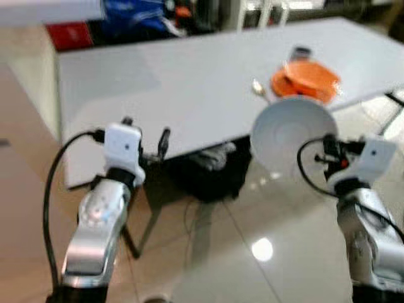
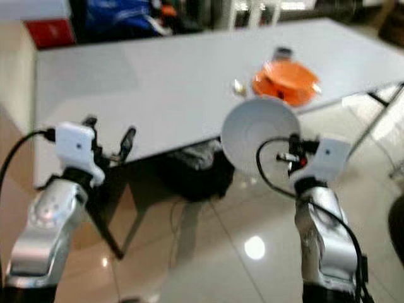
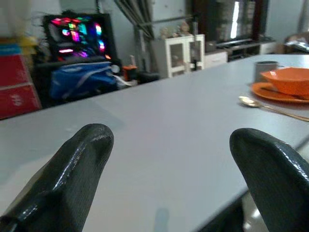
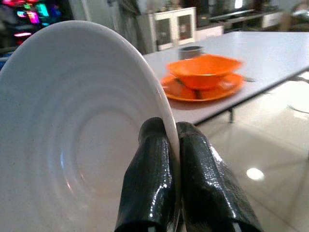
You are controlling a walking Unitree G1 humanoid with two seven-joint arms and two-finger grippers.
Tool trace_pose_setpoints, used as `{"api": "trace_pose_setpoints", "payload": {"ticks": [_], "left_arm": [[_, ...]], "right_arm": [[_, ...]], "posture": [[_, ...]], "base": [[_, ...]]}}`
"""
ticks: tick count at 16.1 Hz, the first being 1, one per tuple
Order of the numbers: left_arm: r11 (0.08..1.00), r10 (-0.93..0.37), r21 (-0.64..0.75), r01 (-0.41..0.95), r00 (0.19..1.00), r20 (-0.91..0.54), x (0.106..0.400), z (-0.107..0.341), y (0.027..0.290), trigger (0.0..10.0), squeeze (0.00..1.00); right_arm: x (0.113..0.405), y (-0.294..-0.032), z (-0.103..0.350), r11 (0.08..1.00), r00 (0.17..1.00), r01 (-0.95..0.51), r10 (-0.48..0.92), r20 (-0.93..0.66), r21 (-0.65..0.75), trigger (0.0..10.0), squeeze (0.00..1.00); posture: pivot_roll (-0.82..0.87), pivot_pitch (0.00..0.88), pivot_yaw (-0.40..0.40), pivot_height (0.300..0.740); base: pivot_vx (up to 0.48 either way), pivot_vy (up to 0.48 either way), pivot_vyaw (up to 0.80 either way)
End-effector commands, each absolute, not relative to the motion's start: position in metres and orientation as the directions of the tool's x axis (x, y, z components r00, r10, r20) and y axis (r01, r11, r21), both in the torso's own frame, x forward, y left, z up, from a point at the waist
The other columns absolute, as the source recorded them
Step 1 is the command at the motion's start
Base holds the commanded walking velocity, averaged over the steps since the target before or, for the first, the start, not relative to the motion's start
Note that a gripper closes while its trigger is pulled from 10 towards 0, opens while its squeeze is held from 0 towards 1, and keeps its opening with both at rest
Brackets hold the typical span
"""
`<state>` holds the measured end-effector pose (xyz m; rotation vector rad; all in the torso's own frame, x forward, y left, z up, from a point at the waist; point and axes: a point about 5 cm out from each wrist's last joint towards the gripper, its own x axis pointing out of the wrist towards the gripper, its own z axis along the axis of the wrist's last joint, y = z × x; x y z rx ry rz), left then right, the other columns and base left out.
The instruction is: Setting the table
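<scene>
A long pale grey table point(image 1: 189, 82) stands ahead. Towards its right end an orange bowl point(image 4: 203, 71) sits on an orange plate point(image 4: 193, 92), a gold metal spoon point(image 3: 270, 107) just left of them and a grey cup point(image 3: 264, 70) behind. A dark bag point(image 1: 211, 169) lies underneath.

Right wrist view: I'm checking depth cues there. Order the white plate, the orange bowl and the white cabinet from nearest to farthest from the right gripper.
1. white plate: clamped by its rim in the right gripper.
2. orange bowl: on the table, resting on an orange plate.
3. white cabinet: at the far wall, beyond the table.
</scene>
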<state>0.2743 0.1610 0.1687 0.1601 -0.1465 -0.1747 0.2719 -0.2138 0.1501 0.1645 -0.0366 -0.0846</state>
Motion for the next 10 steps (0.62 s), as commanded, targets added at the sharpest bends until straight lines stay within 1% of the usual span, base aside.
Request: {"api": "trace_pose_setpoints", "payload": {"ticks": [1, 4, 6, 8, 10], "left_arm": [[0.973, -0.177, 0.172, 0.152, 0.974, 0.142, 0.2789, 0.1729, 0.1621, 10.0, 0.0], [0.971, -0.19, 0.173, 0.165, 0.972, 0.139, 0.2776, 0.1718, 0.158, 10.0, 0.0], [0.97, -0.196, 0.172, 0.172, 0.971, 0.136, 0.2773, 0.172, 0.1595, 10.0, 0.0], [0.971, -0.183, 0.178, 0.16, 0.975, 0.127, 0.2816, 0.1723, 0.1621, 10.0, 0.0], [0.968, -0.198, 0.178, 0.175, 0.972, 0.123, 0.2799, 0.1713, 0.1587, 10.0, 0.0]], "right_arm": [[0.2748, -0.207, 0.1621, 0.987, 0.995, 0.04, -0.053, 0.083, 0.154, 10.0, 0.0], [0.2744, -0.2107, 0.1604, 0.986, 0.994, 0.056, -0.069, 0.079, 0.157, 10.0, 0.0], [0.2746, -0.2078, 0.1592, 0.987, 0.995, 0.056, -0.069, 0.078, 0.151, 10.0, 0.0], [0.276, -0.2064, 0.1601, 0.987, 0.995, 0.053, -0.065, 0.078, 0.153, 10.0, 0.0], [0.2742, -0.2119, 0.1586, 0.984, 0.993, 0.078, -0.09, 0.073, 0.157, 10.0, 0.0]], "posture": [[0.05, 0.039, -0.039, 0.74], [0.06, 0.038, -0.039, 0.74], [0.05, 0.036, -0.039, 0.74], [0.05, 0.042, -0.039, 0.74], [0.06, 0.047, -0.035, 0.74]], "base": [[0.356, 0.0, 0.0], [0.354, 0.0, 0.0], [0.369, 0.0, 0.0], [0.454, 0.0, 0.0], [0.471, 0.0, 0.0]]}}
